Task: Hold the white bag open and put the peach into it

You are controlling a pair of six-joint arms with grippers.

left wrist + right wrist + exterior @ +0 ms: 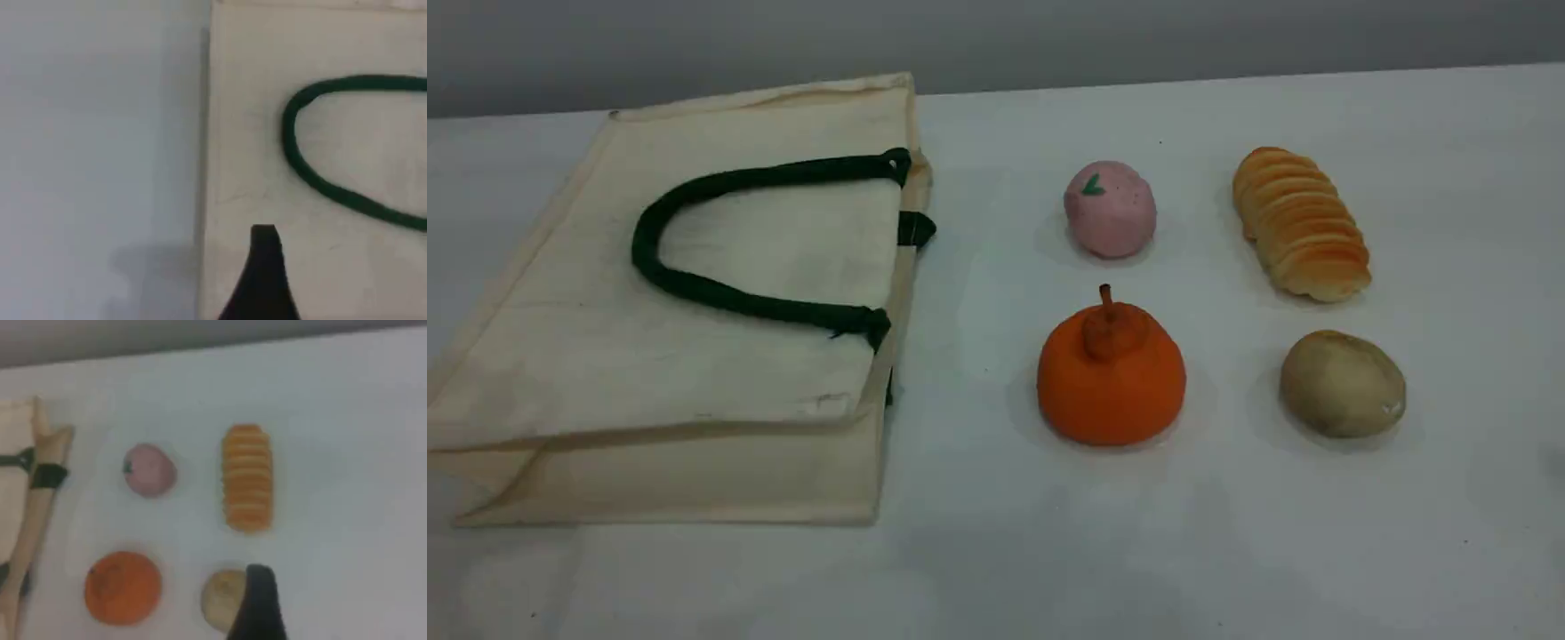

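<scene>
The peach (1110, 210) sits right of centre in the upper half of the scene view: a small, matte, pale pink ball with fine speckles and a green leaf mark on its upper left. It rests on the table (1227, 551), well apart from the bag (605, 356).

Just below it is an orange fruit (1111, 378), bigger and squat, with a rough skin and a stubby stem. To the peach's right lies a ridged, golden bread (1300, 224), long and glossy. Under that is a smooth, brownish, egg-shaped potato (1343, 383).

The bag fills the left of the frame, lying flat. It is cream woven cloth, creased, with folded seams. A dark green rope handle (646, 242) curls in a loop on top of it, and a green tab (915, 228) shows at the mouth edge facing the peach.

The table is plain white and smooth.

In the left wrist view, the left gripper (263, 273) shows only one dark, tapered fingertip above the bag cloth, so I cannot tell how wide it stands. In the right wrist view, the right gripper (259, 603) also shows a single fingertip, overlapping the potato; I cannot tell its width either.
</scene>
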